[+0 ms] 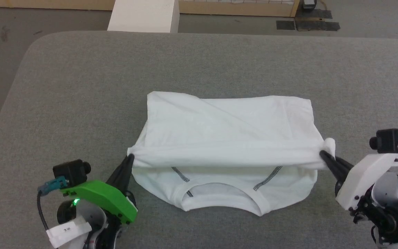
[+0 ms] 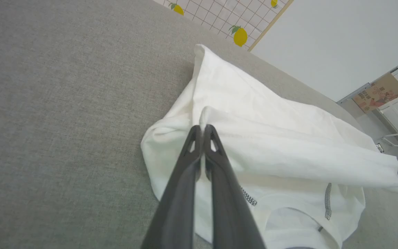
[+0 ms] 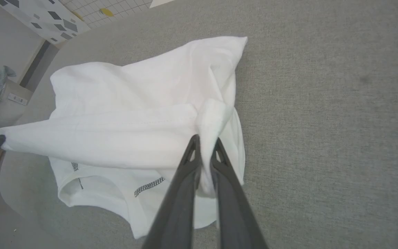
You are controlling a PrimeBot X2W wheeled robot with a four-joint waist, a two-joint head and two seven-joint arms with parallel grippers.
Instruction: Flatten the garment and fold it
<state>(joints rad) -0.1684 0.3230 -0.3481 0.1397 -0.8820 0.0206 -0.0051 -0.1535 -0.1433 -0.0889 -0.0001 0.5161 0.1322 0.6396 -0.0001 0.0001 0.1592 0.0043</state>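
One thin, soft white shirt [image 1: 226, 128] lies on the grey woven table [image 1: 81, 86]; left gripper [image 1: 129, 159] and right gripper [image 1: 323, 155] each clamp its taut folded edge.

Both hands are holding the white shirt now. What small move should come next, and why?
Probably carry the held edge a little nearer to the robot and lower it over the collar. The left hand and right hand are shut on the two ends of one taut edge of the shirt, and the collar lies uncovered on the grey table, nearer the robot.
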